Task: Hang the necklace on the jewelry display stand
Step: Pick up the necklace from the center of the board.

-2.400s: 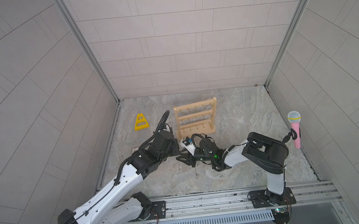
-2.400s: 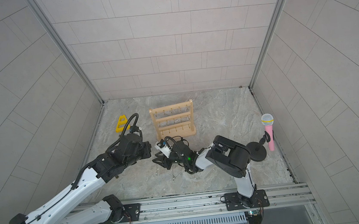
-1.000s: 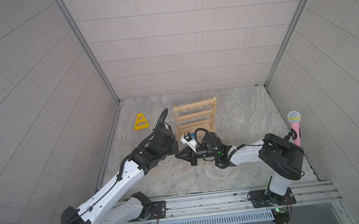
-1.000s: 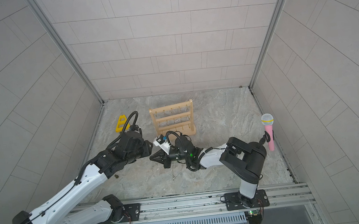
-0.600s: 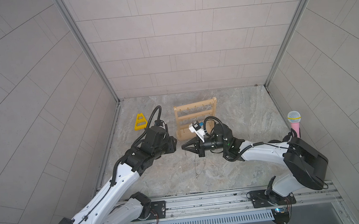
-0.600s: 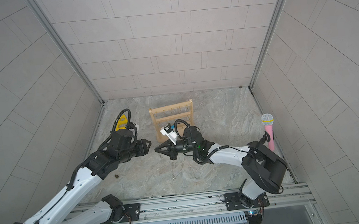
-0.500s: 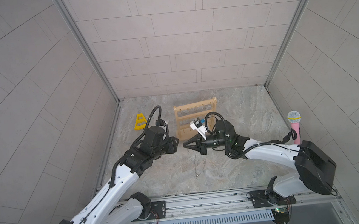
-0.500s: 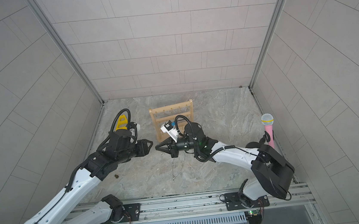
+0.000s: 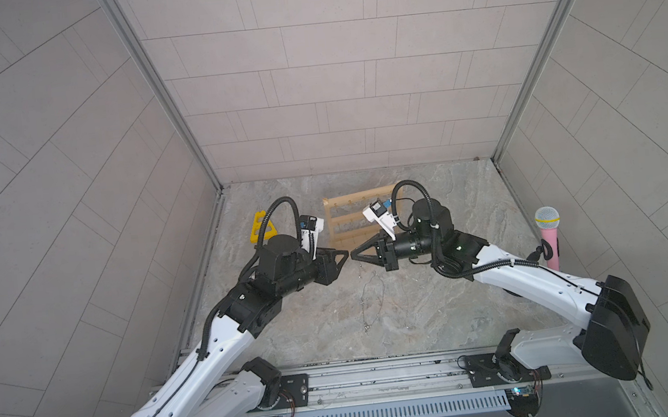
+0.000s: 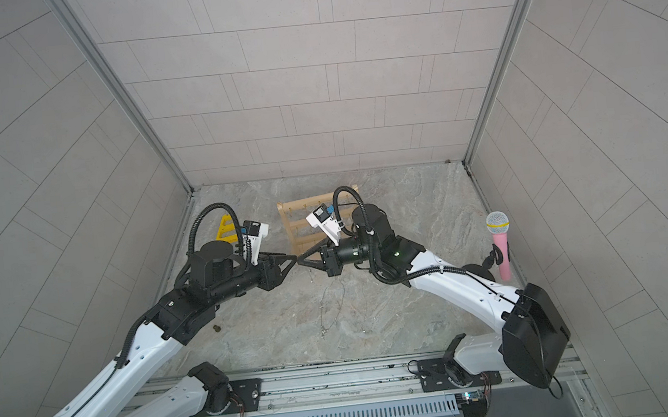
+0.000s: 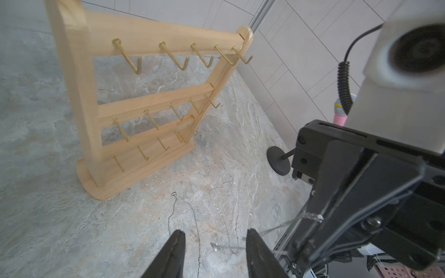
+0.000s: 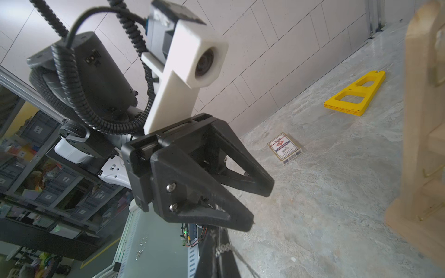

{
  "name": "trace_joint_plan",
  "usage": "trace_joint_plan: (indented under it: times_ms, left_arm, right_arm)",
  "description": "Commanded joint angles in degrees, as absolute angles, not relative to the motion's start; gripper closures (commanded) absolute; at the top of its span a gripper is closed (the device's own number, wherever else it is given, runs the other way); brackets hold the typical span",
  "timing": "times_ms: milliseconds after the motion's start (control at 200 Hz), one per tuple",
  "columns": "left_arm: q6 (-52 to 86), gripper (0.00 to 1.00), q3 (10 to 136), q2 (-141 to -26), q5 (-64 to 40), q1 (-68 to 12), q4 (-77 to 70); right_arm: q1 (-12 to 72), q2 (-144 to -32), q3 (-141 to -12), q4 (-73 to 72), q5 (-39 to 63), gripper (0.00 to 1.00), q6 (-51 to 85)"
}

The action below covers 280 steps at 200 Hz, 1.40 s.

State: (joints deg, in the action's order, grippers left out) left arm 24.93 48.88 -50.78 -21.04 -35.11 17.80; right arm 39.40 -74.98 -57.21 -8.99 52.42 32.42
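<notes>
The necklace (image 9: pixel 371 298) is a thin silver chain, and my right gripper (image 9: pixel 355 254) is shut on it. It hangs from the closed fingertips, where the right wrist view shows its links (image 12: pixel 222 248) pinched, and trails down toward the table (image 10: pixel 325 310). My left gripper (image 9: pixel 344 255) is open and empty, tip to tip with the right one; its spread fingers (image 12: pixel 248 222) fill the right wrist view. Between my left fingertips (image 11: pixel 178 237) I see chain (image 11: pixel 313 216) running off the right gripper. The jewelry display stand (image 9: pixel 350 216) of pale wood with brass hooks (image 11: pixel 154 103) stands just behind both grippers.
A yellow triangular frame (image 9: pixel 261 229) lies at the back left. A pink microphone (image 9: pixel 549 239) stands on a black base (image 11: pixel 279 161) at the right wall. A card box (image 12: pixel 285 148) lies on the marble floor left of the stand. A small brown object (image 10: pixel 216 328) sits under my left arm.
Both arms have risen and moved back toward the stand. The right gripper has carried the necklace up off the table, and the left gripper now faces it tip to tip.
</notes>
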Motion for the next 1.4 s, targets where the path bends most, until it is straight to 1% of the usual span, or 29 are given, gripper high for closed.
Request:
trace_joint_plan:
  times_ms: [0,315,535,620,841,1186,1396]
  left_arm:
    - [21.7,0.55,50.4,-51.7,-23.4,-36.4,14.6]
    - [21.7,0.57,50.0,-52.7,-22.0,-37.1,12.5]
    - [21.7,0.63,50.0,-53.2,-21.1,-37.1,11.7]
    - [21.8,0.68,50.0,-53.3,-20.6,-37.1,11.6]
    - [20.8,0.67,50.6,-53.2,-21.0,-37.1,13.7]
    - [20.4,0.70,50.7,-53.7,-19.9,-37.1,14.0]
    - [20.7,0.70,50.7,-54.5,-20.6,-37.1,12.9]
  right_arm:
    - [39.0,-74.4,-59.3,-8.0,54.0,1.00,35.4]
    - [38.9,-75.2,-60.5,-10.0,54.6,1.00,38.7]
    - [38.8,-75.8,-60.7,-10.7,54.8,1.00,39.6]
    - [38.9,-75.7,-60.7,-10.8,54.7,1.00,39.6]
    - [38.5,-75.8,-60.7,-9.8,52.5,1.00,38.8]
    - [38.4,-76.3,-60.7,-9.8,52.6,1.00,38.6]
    - [38.5,-76.6,-60.4,-11.3,52.9,1.00,39.4]
